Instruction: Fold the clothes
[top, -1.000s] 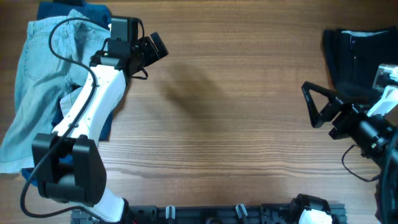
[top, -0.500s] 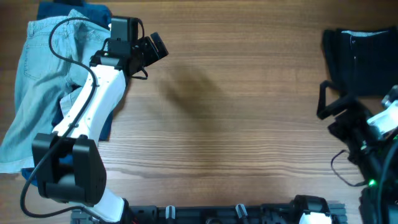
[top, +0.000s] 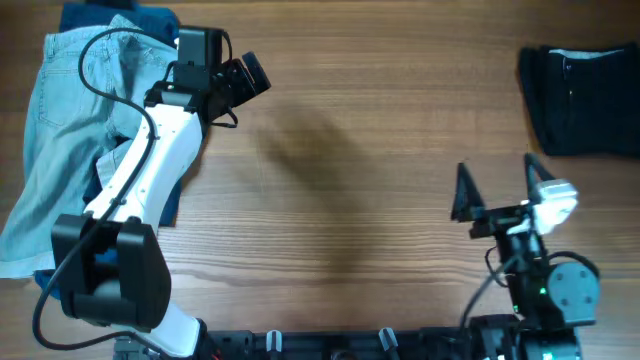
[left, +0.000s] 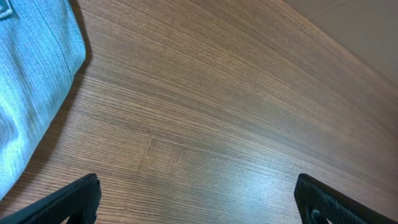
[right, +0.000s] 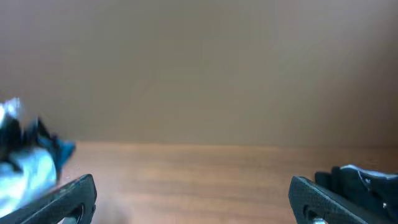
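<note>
A folded black garment (top: 580, 100) lies at the table's far right. A light-blue denim piece (top: 65, 140) is heaped at the far left over a dark-blue piece (top: 120, 15); the denim also shows in the left wrist view (left: 31, 81). My left gripper (top: 250, 75) is open and empty over bare wood just right of the denim. My right gripper (top: 497, 188) is open and empty near the front right, apart from the black garment. In the right wrist view the pile shows blurred far off at the left (right: 28, 165).
The wooden table (top: 350, 170) spreads between the two piles. The left arm (top: 140, 190) lies across the denim's right edge. The arm bases (top: 380, 340) stand along the front edge.
My right arm has swung down and left from beside the black garment to the front right, its open jaws now pointing across the table. The left arm has not moved.
</note>
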